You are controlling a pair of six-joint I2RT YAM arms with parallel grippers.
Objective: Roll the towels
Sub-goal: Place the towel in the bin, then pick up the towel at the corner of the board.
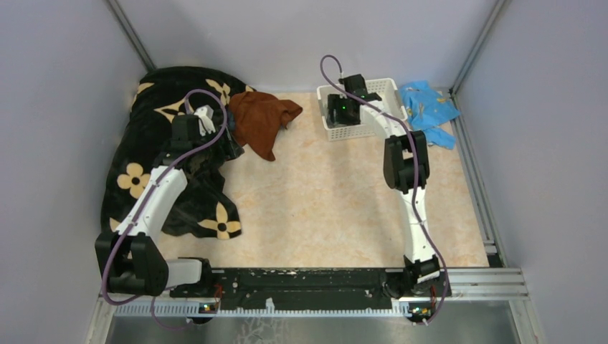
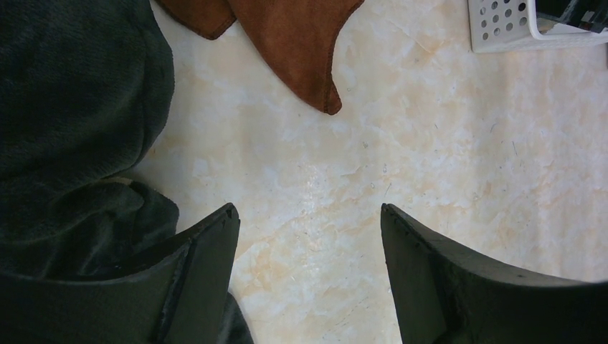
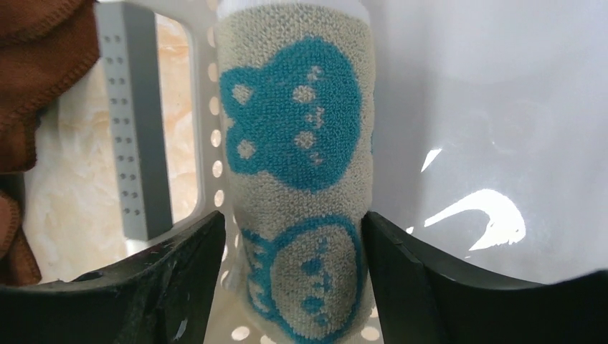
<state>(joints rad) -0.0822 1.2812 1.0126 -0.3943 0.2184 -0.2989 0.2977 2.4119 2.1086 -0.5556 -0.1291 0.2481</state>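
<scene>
A rolled teal-and-white towel [image 3: 297, 143] lies on its side inside the white basket [image 1: 391, 89]. My right gripper [image 3: 292, 216] is down in the basket with one finger on each side of the roll. It is open, and a gap shows at the left finger. The rust-brown towel [image 1: 262, 122] lies crumpled and unrolled at the back of the table, beside the blanket. My left gripper [image 2: 308, 211] hangs open over bare tabletop just short of the brown towel [image 2: 287, 43], with nothing between its fingers. Dark cloth [image 2: 72, 107] lies by its left finger. It is the blanket.
A big black blanket with tan flowers [image 1: 165, 186] covers the table's left side, under the left arm. A bright light-blue cloth [image 1: 428, 107] lies right of the basket. The basket's corner [image 2: 502, 29] shows at the top right of the left wrist view. Grey walls enclose the table.
</scene>
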